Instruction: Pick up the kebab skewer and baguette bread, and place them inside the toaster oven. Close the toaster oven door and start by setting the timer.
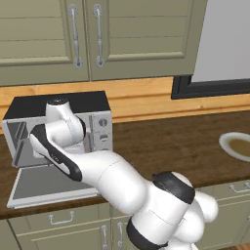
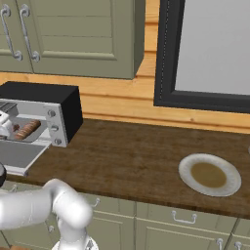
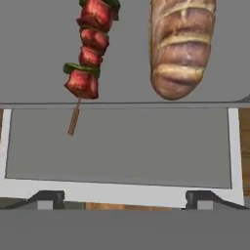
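Observation:
The toaster oven [image 1: 63, 103] stands at the left of the counter with its door [image 1: 44, 184] dropped flat. In the hand view the kebab skewer [image 3: 89, 49] and the baguette bread [image 3: 180, 46] lie side by side inside the oven, the stick's end poking out over the door [image 3: 117, 146]. My gripper [image 3: 124, 199] hovers over the lowered door, open, with nothing between its fingers. From the right base view the baguette bread [image 2: 27, 129] shows inside the toaster oven [image 2: 44, 95], above the door [image 2: 17, 156]. My white arm covers most of the oven mouth in the left base view.
A white plate [image 2: 210, 176] with a brown centre sits on the wooden counter to the right, also seen as the plate [image 1: 237, 146]. Green wall cabinets [image 1: 97, 39] hang above the oven. A black-framed panel [image 2: 205, 53] is on the back wall.

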